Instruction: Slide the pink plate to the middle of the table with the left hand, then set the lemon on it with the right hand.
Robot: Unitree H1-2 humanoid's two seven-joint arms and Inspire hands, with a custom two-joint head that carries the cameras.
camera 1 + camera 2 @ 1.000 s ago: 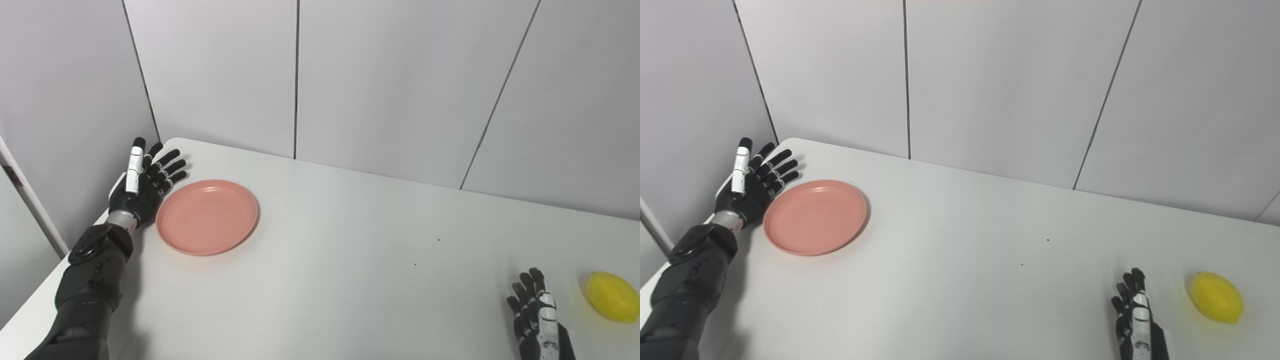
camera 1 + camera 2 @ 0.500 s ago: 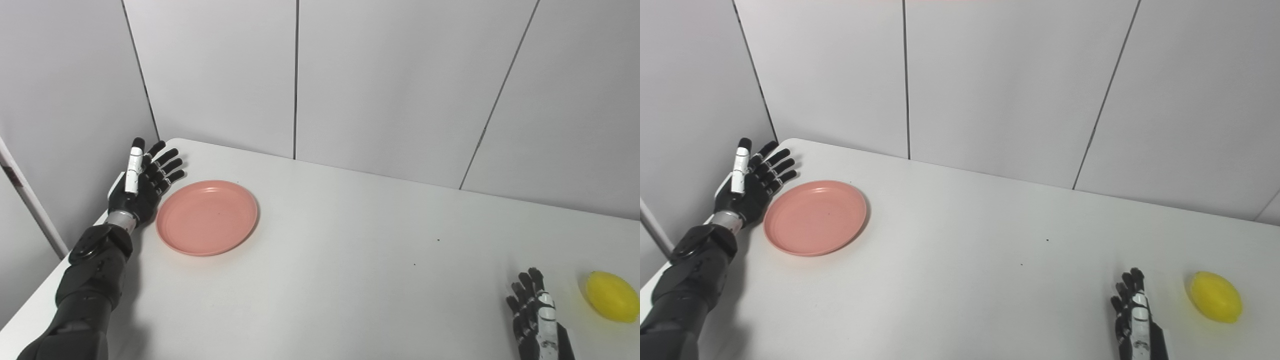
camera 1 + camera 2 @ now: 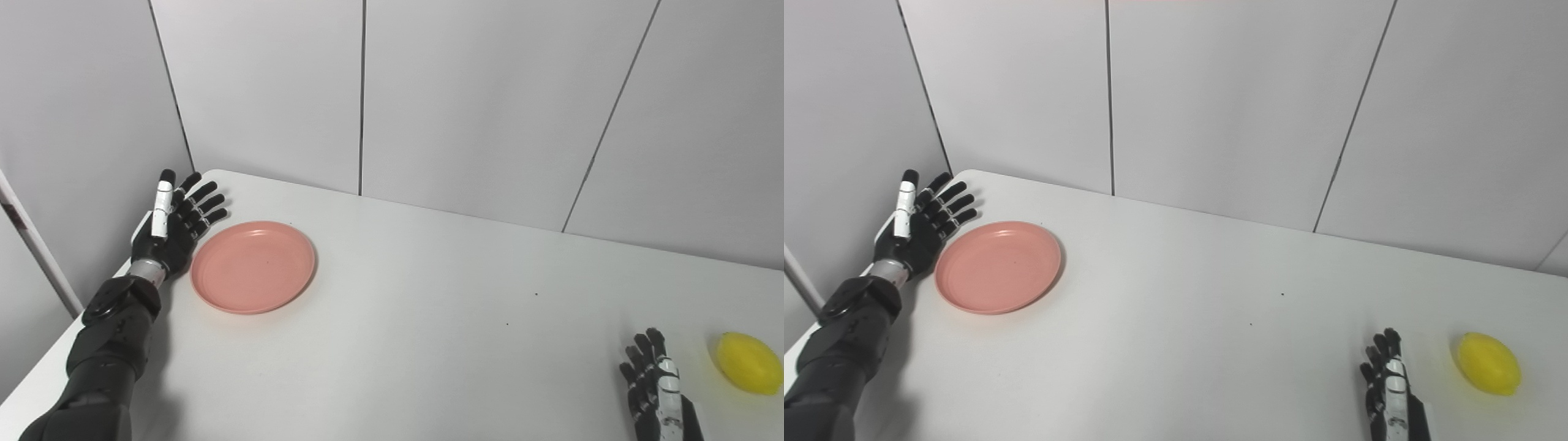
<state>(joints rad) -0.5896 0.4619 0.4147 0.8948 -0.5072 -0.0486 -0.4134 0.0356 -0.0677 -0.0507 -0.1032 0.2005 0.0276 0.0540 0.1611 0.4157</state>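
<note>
Almost nothing has changed over the last second — the left hand [image 3: 173, 228] has only drawn its spread fingers in a touch and edged slightly away from the pink plate [image 3: 253, 266], while the plate itself sits exactly where it was, near the table's far left corner. The hand is open, fingers apart, holding nothing, standing just beside the plate's left rim; whether it touches the rim cannot be told. That suggests the slide has not yet begun — the hand seems to be settling its stance against the rim before pushing toward the middle of the white table [image 3: 429, 318].

The right hand [image 3: 1387, 383] waits low at the near right edge, open and empty, unmoved. The lemon [image 3: 1488, 363] lies on the table just to its right, apart from it, and well away from the plate.
</note>
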